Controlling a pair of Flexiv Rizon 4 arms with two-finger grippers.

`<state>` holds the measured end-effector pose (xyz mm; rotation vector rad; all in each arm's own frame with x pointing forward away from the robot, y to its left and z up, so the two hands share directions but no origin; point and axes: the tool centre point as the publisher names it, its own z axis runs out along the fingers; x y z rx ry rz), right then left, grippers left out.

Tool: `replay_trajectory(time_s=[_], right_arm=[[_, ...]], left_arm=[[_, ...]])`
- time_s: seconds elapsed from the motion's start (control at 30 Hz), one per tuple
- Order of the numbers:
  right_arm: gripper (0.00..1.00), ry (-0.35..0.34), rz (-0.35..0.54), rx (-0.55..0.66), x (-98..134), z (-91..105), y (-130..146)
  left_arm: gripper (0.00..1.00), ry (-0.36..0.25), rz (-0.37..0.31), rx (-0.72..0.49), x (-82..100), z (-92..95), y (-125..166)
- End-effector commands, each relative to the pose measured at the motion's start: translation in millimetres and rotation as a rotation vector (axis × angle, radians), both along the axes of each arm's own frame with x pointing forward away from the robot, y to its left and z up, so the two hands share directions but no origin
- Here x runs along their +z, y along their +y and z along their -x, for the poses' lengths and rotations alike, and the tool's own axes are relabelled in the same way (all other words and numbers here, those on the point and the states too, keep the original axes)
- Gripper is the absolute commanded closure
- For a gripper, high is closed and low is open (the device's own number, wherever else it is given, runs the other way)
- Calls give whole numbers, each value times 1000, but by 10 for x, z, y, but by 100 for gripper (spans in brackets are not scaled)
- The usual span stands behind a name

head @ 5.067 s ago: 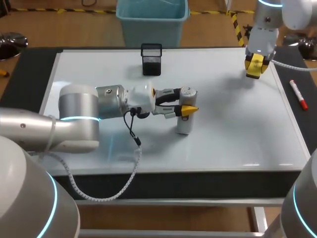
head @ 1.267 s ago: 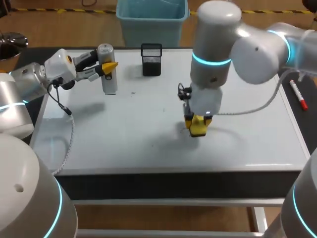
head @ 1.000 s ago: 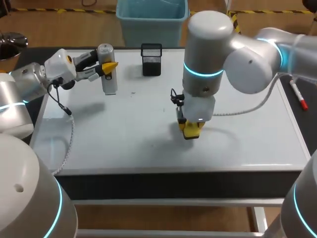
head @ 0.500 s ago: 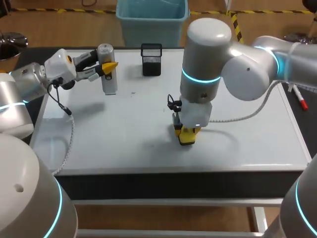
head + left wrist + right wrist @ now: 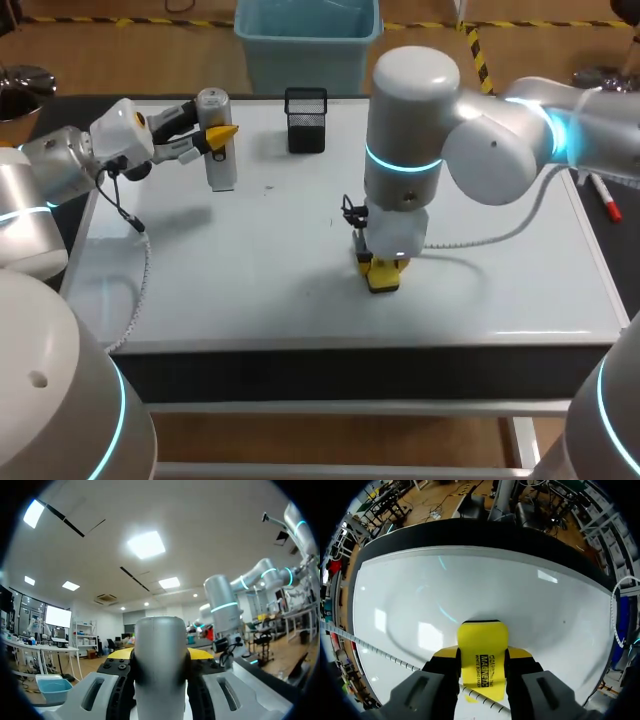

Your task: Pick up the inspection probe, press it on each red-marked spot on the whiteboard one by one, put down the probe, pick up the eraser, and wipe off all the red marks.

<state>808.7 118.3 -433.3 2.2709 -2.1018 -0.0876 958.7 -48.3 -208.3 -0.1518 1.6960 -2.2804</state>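
yellow plastic, the block-shaped whiteboard eraser [image 5: 481, 635] is clenched in the right claw [image 5: 384, 278] and pressed flat on the glossy white board [image 5: 480, 230] beneath it for wiping, while the silver cylindrical inspection probe [image 5: 217, 155] is gripped upright by the left claw [image 5: 218, 133], evidently parked out of the way.

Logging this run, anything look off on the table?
One thing: the left gripper is shut on the probe, upright at the far-left corner of the whiteboard, while the right gripper presses the eraser on the board. The red marker lies off the board. Nothing spilled or damaged.
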Motion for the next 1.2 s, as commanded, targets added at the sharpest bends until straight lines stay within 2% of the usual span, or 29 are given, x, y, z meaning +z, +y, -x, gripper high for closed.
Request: replay_trajectory(time_s=[0.03, 0.6, 0.73, 0.93, 1.2], right_arm=[[100, 2, 6, -21, -159, -140, -162], [100, -17, 22, -139, -118, -394, -585], [100, -26, 9, -169, 32, -480, -681], [100, -38, -1, -173, 357, -718, -859], [100, -72, 7, -193, 535, -1038, -1023]], left_arm=[[100, 0, 1, -3, 8, -12, 1], [100, 0, 1, -3, 8, -12, 1], [100, 0, 1, -3, 8, -12, 1], [100, 0, 1, -3, 8, -12, 1], [100, 0, 1, -3, 8, -12, 1]])
